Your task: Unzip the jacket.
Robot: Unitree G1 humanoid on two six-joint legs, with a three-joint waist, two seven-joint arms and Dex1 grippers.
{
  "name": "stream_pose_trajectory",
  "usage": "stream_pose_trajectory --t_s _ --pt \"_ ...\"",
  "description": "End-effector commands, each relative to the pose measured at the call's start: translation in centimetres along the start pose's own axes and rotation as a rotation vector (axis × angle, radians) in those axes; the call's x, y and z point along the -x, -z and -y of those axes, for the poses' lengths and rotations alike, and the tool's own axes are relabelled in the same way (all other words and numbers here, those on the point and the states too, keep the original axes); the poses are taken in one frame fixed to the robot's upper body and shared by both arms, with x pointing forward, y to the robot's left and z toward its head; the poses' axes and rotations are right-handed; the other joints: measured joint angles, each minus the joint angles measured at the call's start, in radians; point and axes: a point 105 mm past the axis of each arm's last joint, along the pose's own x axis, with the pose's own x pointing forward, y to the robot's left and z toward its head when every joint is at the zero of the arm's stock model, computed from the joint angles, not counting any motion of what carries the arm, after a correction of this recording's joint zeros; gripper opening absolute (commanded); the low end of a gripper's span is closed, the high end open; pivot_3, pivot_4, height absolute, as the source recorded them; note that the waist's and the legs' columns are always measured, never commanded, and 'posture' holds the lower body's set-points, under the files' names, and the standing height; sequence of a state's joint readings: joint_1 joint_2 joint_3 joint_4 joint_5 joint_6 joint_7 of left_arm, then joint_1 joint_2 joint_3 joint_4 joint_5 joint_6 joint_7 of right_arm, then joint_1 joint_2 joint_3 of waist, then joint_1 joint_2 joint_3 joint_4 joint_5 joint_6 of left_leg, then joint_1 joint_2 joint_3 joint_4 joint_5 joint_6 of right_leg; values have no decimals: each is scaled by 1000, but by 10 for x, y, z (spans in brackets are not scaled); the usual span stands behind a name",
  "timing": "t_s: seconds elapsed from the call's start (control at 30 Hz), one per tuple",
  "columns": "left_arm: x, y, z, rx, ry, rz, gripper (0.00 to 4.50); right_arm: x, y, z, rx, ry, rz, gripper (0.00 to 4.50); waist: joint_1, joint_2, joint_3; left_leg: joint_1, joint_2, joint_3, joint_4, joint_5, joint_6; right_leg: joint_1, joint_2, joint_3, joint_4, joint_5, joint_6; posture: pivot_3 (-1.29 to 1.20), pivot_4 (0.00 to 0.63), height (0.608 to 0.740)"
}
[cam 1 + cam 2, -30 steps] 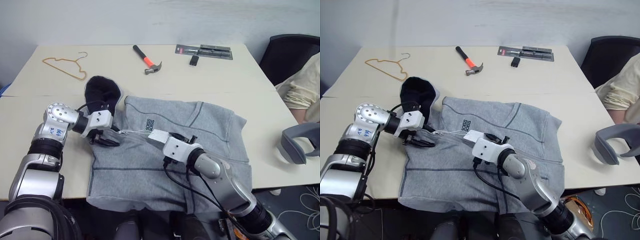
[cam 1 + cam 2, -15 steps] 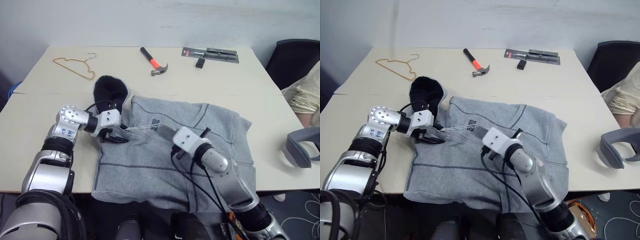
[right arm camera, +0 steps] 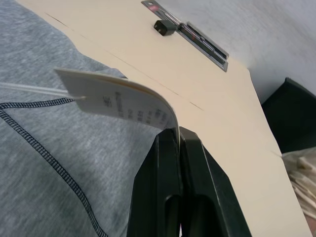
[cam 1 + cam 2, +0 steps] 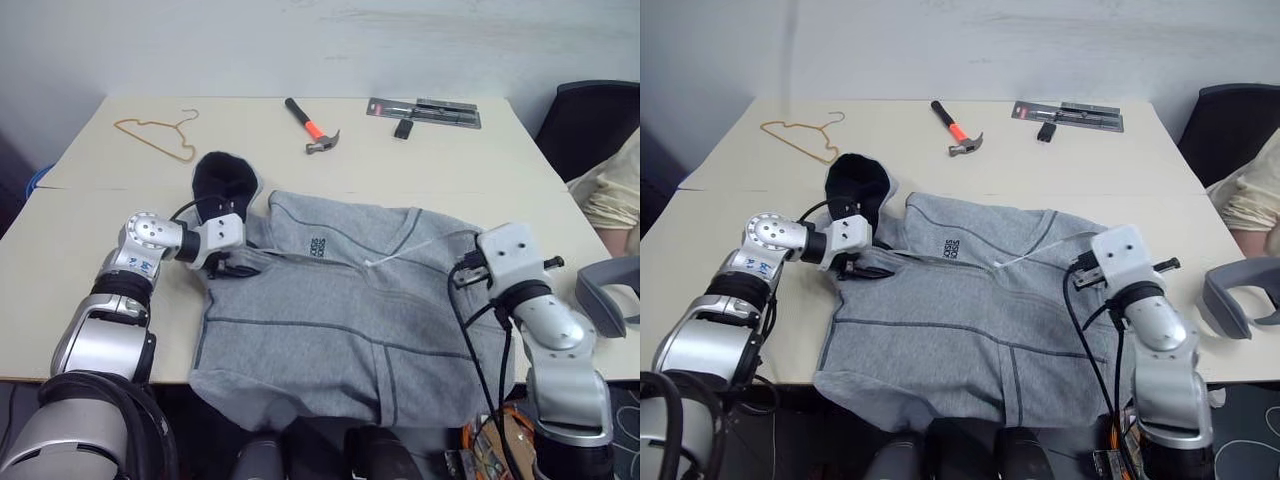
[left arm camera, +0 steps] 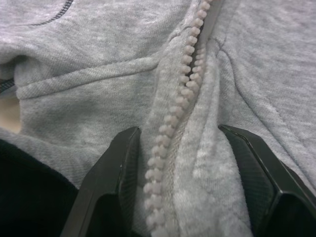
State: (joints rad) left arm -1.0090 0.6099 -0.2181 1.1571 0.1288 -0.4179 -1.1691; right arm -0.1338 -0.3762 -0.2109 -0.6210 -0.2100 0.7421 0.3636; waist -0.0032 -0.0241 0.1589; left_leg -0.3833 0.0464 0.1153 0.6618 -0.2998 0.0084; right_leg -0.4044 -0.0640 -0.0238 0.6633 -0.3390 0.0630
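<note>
One jacket (image 4: 350,300) lies flat on the counter (image 4: 420,160). The left end effector (image 5: 180,197) pinches its collar, zipper (image 5: 173,118) between the fingers. The right end effector (image 3: 177,143) is pressed together on one paper tag (image 3: 123,106). Beyond: one hammer (image 4: 312,126), one hanger (image 4: 155,135).

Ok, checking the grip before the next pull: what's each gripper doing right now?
Left gripper: part open on the light grey fleece jacket, pinching the collar fabric around the zipper teeth.
Right gripper: shut on the white paper tag.
</note>
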Motion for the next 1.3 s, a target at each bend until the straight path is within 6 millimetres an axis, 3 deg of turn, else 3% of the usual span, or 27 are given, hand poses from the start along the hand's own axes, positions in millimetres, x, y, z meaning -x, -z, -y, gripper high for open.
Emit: stream_pose_trajectory --t_s 0.03,0.23,0.37,0.53,0.63,0.8,0.9,0.93,1.0,1.07,1.2,1.3 --pt "0 34 14 65 13 -131 2624 19 3 46 11 162 -15 24 0 0 0 0 0 0 0 0 0 0 0 0 0 0 0 0 150 740" --pt "1 38 14 79 -3 -142 2624 48 20 119 36 360 -88 24 -1 2 0 2 0 1 -1 0 0 1 1 1 -1 0 0 0 150 740" --pt "2 37 11 92 -23 -134 2624 69 26 170 50 455 -121 24 -1 2 0 15 -1 3 -10 0 0 12 1 3 -6 0 0 0 150 740" --pt "7 40 10 101 -39 -139 2624 80 26 213 51 517 -128 24 -2 5 0 16 -1 4 -12 0 0 12 1 4 -7 0 0 0 150 740" --pt "10 42 8 109 -54 -142 2624 78 25 228 73 530 -129 24 -4 5 0 16 -1 5 -12 0 0 11 1 5 -7 0 0 0 150 740" --pt "13 43 5 117 -87 -143 2624 64 17 233 93 493 -103 24 -7 6 1 16 -1 5 -13 0 -1 10 1 5 -7 0 0 0 150 740" --pt "16 45 2 118 -113 -145 2624 66 10 242 121 520 -91 24 -11 6 1 16 0 5 -14 1 -1 10 2 5 -7 0 0 0 150 740" --pt "18 45 2 123 -116 -139 2624 65 7 240 134 494 -85 24 -12 6 1 16 0 5 -14 1 -1 10 2 5 -7 0 0 0 150 740" --pt "19 41 1 154 -114 -97 2624 54 3 218 127 345 -63 24 -16 6 1 16 0 5 -14 1 -1 10 2 5 -7 0 0 0 150 740" --pt "21 32 -1 188 -108 -34 2624 38 0 184 96 158 -28 24 -25 6 1 16 1 5 -15 1 -2 10 2 5 -7 0 0 0 150 740" --pt "30 12 -1 287 -32 99 2624 11 -12 89 95 -363 36 24 -41 5 5 15 2 4 -15 1 -2 10 4 5 -7 0 0 0 150 740" --pt "42 0 9 308 69 162 2624 2 -14 65 97 -536 37 24 -45 6 15 11 2 4 -14 1 -4 7 4 4 -7 0 -1 0 150 740"
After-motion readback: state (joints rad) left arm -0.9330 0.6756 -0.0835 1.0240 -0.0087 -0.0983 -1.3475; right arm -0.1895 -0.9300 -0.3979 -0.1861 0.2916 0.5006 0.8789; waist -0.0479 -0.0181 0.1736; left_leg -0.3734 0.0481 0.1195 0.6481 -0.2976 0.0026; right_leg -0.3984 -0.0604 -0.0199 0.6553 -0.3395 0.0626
